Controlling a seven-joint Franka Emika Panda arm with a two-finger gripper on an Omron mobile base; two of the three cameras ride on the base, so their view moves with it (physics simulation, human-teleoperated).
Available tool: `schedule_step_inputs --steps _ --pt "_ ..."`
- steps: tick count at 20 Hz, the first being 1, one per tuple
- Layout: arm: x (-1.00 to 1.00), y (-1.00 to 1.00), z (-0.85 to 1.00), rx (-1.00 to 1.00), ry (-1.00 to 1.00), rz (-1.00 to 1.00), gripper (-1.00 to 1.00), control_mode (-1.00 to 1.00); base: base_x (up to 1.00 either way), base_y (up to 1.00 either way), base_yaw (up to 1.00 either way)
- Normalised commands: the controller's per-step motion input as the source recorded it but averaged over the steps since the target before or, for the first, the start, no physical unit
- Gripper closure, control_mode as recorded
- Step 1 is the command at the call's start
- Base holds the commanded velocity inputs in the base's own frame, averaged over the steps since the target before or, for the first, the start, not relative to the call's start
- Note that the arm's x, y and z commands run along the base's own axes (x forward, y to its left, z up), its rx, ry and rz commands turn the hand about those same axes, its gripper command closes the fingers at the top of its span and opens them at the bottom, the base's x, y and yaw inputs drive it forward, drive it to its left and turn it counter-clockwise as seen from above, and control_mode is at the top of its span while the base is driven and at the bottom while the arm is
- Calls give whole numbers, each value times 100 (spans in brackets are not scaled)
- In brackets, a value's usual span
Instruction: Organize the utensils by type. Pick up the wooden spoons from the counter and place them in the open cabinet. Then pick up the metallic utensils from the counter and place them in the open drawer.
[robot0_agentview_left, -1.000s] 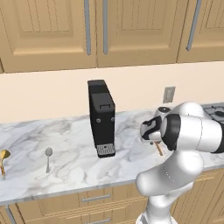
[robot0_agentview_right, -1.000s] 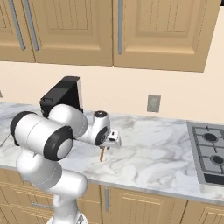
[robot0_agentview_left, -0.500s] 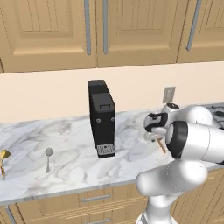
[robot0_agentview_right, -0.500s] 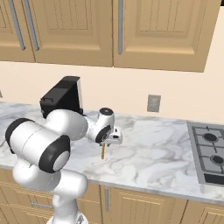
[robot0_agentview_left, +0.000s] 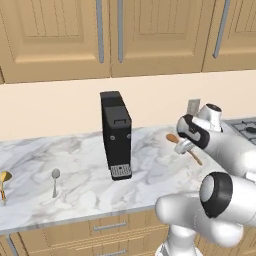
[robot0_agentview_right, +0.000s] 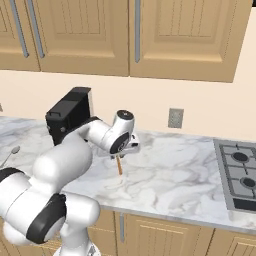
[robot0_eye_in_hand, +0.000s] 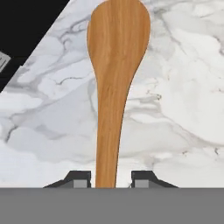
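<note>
Since a second ago I've watched the arm swing and lift: the wooden spoon (robot0_agentview_left: 184, 147) has gone from hanging handle-down near the marble to riding higher, tilted in the left base view with its bowl up toward ten o'clock and its handle slanting toward four o'clock. My gripper (robot0_eye_in_hand: 111, 179) is clamped on that spoon, a fingertip (robot0_eye_in_hand: 78, 179) on either side of the handle, the bowl at twelve o'clock in the hand view over the counter (robot0_eye_in_hand: 183, 87). Off at nine o'clock from the black coffee machine (robot0_agentview_left: 116, 135) in the left base view lie the silver spoon (robot0_agentview_left: 55, 179) and, further out, the gold utensil (robot0_agentview_left: 4, 182), both flat on the marble.
</note>
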Motion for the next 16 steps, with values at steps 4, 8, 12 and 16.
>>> schedule_step_inputs --steps 4,8,12,16 --pt "-47 0 65 0 -20 24 100 -100 0 0 0" --pt "-43 9 61 -4 -22 23 100 -100 0 0 0" --pt "-36 14 62 -10 -13 23 100 -100 0 0 0" --pt "-29 3 48 -14 -10 26 100 -100 0 0 0"
